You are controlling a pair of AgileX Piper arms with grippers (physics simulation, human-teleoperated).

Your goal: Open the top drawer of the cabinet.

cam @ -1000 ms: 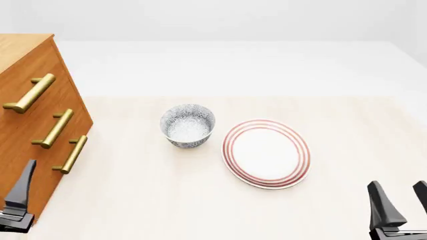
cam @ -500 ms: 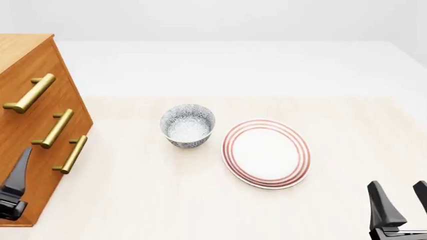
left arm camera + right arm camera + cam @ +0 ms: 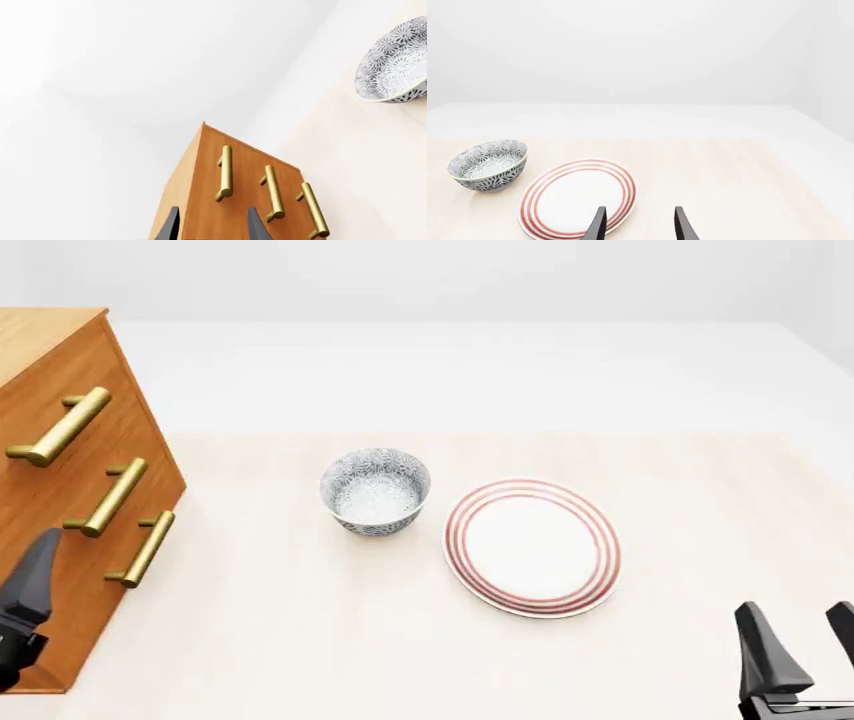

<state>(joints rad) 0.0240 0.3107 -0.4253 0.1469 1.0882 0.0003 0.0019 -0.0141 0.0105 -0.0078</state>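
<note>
- Left wrist view: the cabinet (image 3: 233,195) fills the lower middle, its front carrying three brass handles (image 3: 224,173) side by side.
- The top drawer (image 3: 207,190) is the one nearest the cabinet's top edge; its front sits flush with the other two, so it is shut.
- The left gripper (image 3: 211,225) shows two dark fingers (image 3: 172,226) with a plain gap between them, jaws apart and holding nothing; they point at the cabinet front by the top drawer, and I cannot tell if they touch it.
- One patterned bowl (image 3: 393,65) stands on the table (image 3: 360,165), well apart from the cabinet.
- Front view: the cabinet (image 3: 54,490) stands at the table's (image 3: 334,640) left edge, one cabinet with three drawers and three handles stacked; the top drawer (image 3: 47,400) is the highest.
- Only one dark finger of the left gripper (image 3: 27,600) shows, low in front of the cabinet beside the lowest handle, below the top drawer.
- One bowl (image 3: 375,490) and one red-ringed plate (image 3: 533,546) sit mid-table, just beside each other, clear of the cabinet front.
- The right gripper (image 3: 801,650) is at the lower right corner, jaws parted, empty.
- Right wrist view: the right gripper (image 3: 637,225) has two fingers with a gap, over the near rim of the plate (image 3: 579,197); the bowl (image 3: 487,165) lies beside the plate.
</note>
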